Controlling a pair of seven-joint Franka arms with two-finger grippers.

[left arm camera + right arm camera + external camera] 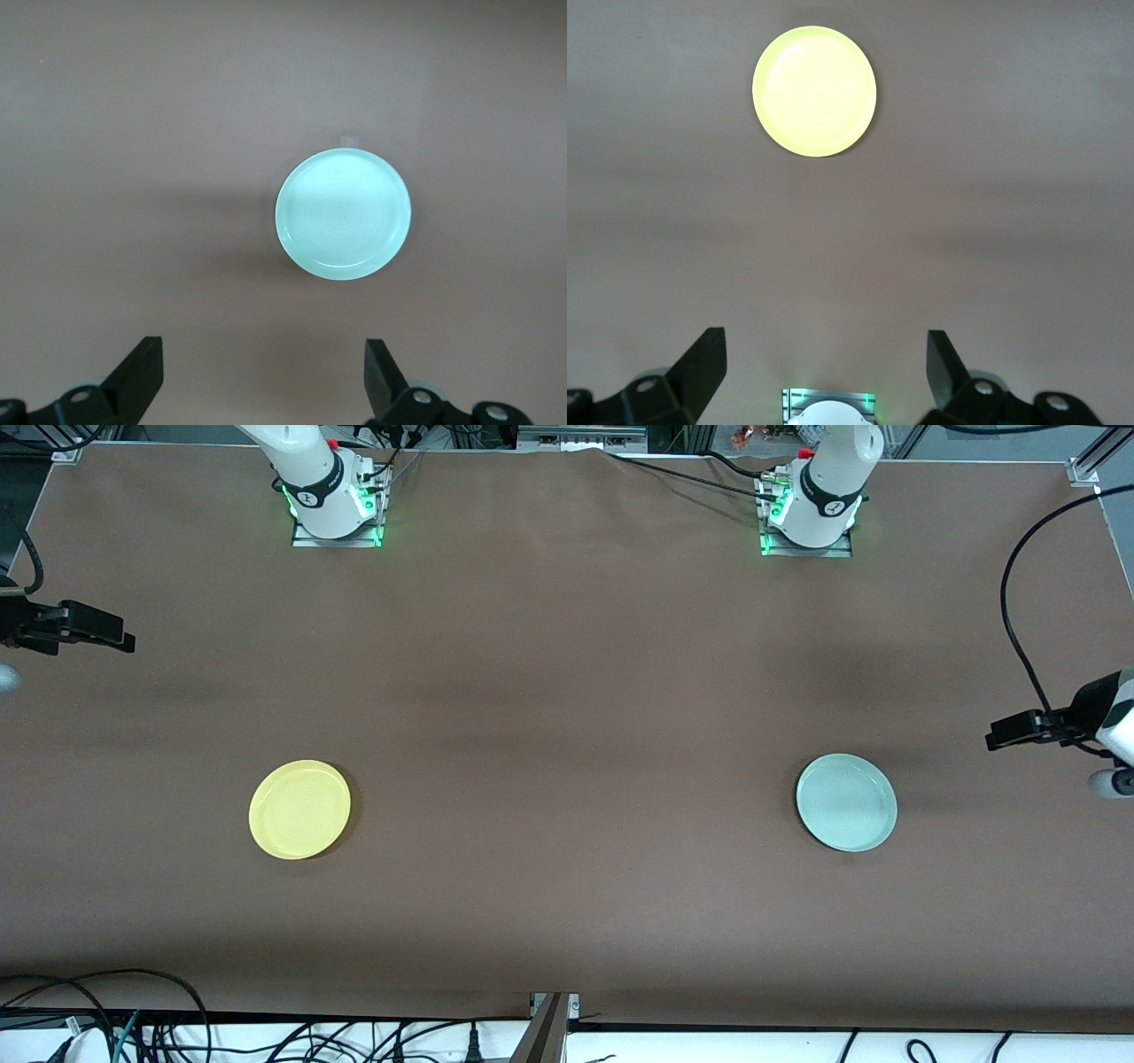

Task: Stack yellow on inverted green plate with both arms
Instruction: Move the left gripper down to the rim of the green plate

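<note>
The yellow plate [299, 809] lies rim up on the brown table toward the right arm's end; it also shows in the right wrist view [814, 90]. The pale green plate [846, 802] lies rim up toward the left arm's end, also seen in the left wrist view [343, 213]. The plates lie far apart. My right gripper [115, 638] hangs high over the table's edge at its own end, open and empty [826, 350]. My left gripper [999, 735] hangs high over the table at its own end, open and empty [263, 354].
The right arm's base [335, 505] and the left arm's base [811, 514] stand along the table's edge farthest from the front camera. Loose cables [133, 1027] lie below the table's nearest edge. A black cable [1014, 629] loops over the left arm's end.
</note>
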